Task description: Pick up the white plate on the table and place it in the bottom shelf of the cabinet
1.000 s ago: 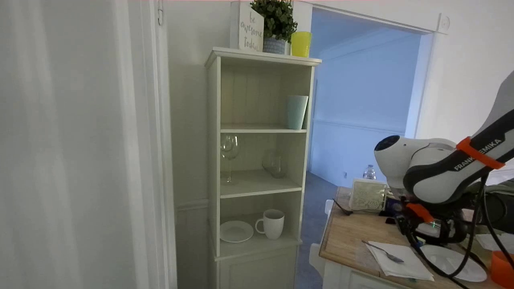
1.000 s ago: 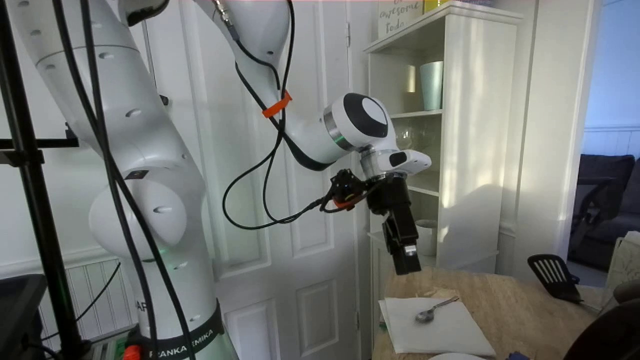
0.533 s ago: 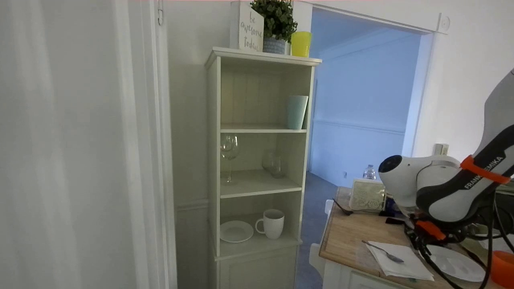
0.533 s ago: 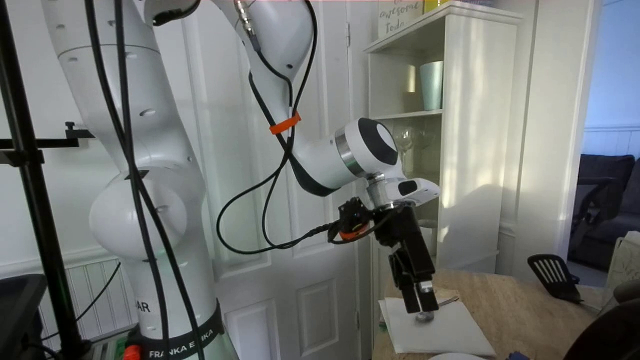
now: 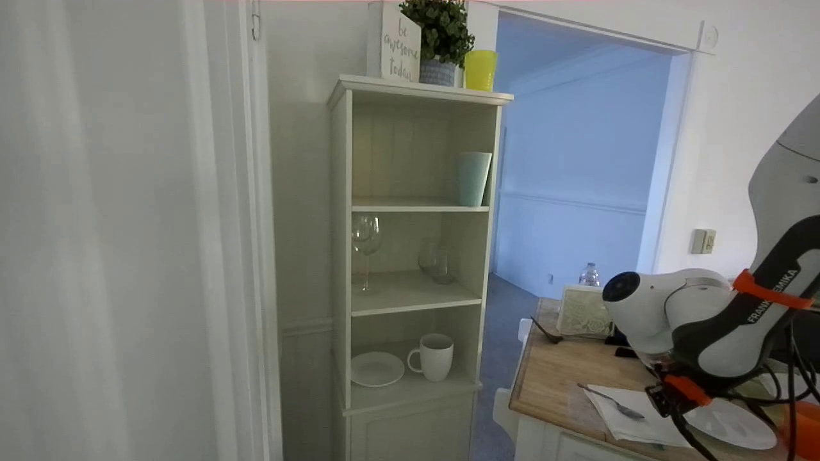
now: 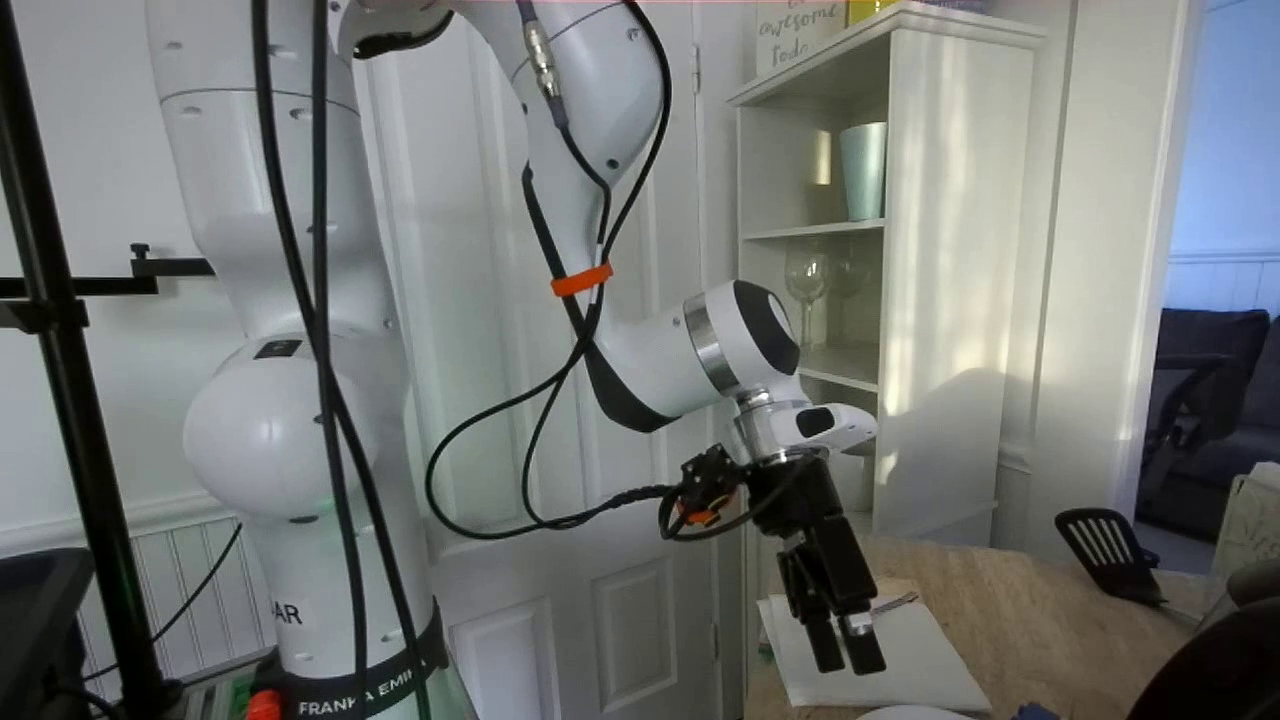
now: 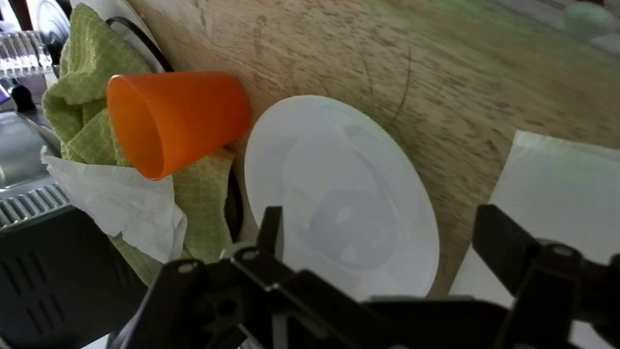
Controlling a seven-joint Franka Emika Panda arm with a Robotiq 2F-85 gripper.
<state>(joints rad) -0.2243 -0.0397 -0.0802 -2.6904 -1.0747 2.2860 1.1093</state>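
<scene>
Light streaks the side of the cabinet (image 6: 935,280) above a soft shadow in an exterior view; the room (image 5: 570,160) beyond the cabinet is tinted blue in both exterior views. Glare dots the white plate (image 7: 339,191) in the dimmer wrist view.

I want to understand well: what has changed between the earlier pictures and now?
In an exterior view, the gripper has moved lower, toward the table. Nothing was visibly taken hold of or let go. The white plate stayed on the table; the mug and the other plate stayed on the bottom shelf.
</scene>
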